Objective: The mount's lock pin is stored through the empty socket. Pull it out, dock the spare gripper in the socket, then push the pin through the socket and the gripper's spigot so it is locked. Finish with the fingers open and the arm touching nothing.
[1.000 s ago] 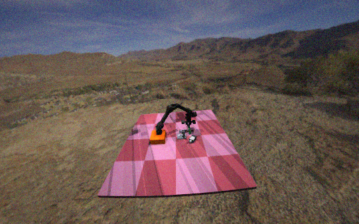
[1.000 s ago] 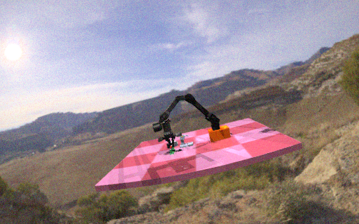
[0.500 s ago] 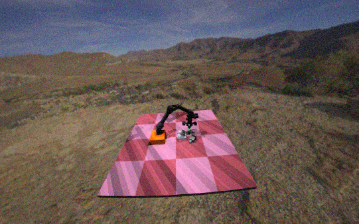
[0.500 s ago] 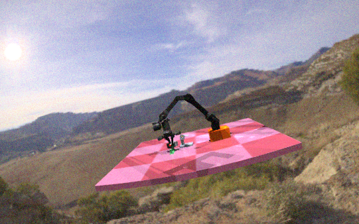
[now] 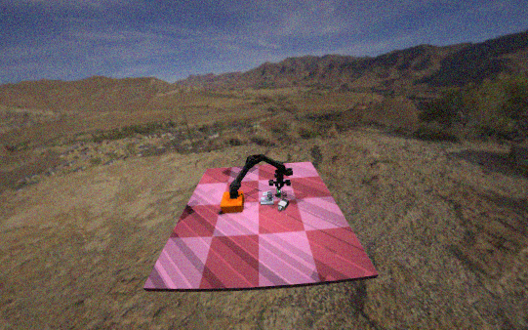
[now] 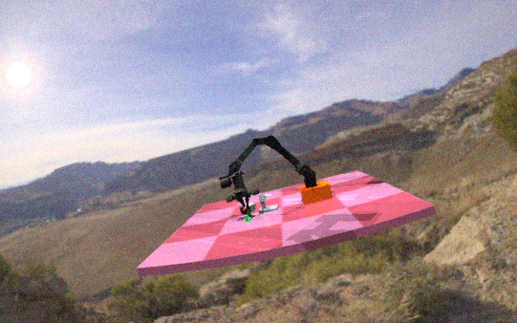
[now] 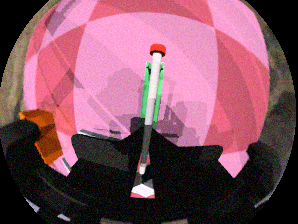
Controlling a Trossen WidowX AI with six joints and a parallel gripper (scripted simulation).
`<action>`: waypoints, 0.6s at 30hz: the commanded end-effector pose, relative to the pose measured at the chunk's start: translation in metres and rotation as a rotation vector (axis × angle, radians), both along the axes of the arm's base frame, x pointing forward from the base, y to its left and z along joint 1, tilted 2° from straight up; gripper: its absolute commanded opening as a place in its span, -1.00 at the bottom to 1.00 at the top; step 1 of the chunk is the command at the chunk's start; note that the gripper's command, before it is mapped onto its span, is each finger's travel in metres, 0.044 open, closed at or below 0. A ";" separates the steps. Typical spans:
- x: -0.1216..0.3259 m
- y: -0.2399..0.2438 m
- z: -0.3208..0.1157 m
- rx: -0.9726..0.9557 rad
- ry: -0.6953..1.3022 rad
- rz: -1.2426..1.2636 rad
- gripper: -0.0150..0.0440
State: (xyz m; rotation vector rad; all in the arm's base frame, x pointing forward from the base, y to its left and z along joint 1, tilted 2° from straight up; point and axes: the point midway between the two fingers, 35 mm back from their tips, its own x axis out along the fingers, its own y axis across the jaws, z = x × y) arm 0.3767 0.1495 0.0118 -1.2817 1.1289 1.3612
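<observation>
My gripper (image 5: 279, 188) (image 6: 247, 205) (image 7: 147, 129) points down and is shut on the lock pin. The lock pin (image 7: 154, 82) has a pale shaft and a red head; in the wrist view the head points away, toward the top of the picture. A green holder (image 5: 278, 194) (image 6: 247, 218) (image 7: 144, 102) is below the fingers, and its two rails show on either side of the shaft. I cannot tell whether the pin touches it. The grey mount (image 5: 266, 200) (image 6: 271, 208) stands beside the gripper, toward the arm's base. The spare gripper (image 5: 283, 204), pale and dark, lies close by on the table.
The orange base block (image 5: 232, 202) (image 6: 316, 192) (image 7: 44, 135) carries the arm. The checkered pink and red table (image 5: 234, 264) (image 6: 201, 244) (image 7: 190, 45) bears everything. The mount and spare gripper are close around the fingers in the top view.
</observation>
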 end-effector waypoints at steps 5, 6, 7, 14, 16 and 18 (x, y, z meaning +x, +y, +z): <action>0.000 -0.001 -0.013 -0.001 0.001 0.006 -0.49; 0.000 -0.001 -0.014 -0.001 0.001 0.006 -0.49; 0.000 -0.001 -0.016 -0.001 0.000 0.006 -0.49; 0.001 -0.001 -0.026 0.000 -0.002 0.005 -0.49; 0.001 -0.001 -0.028 0.001 -0.002 0.005 -0.49; 0.001 -0.001 -0.028 0.001 -0.002 0.005 -0.49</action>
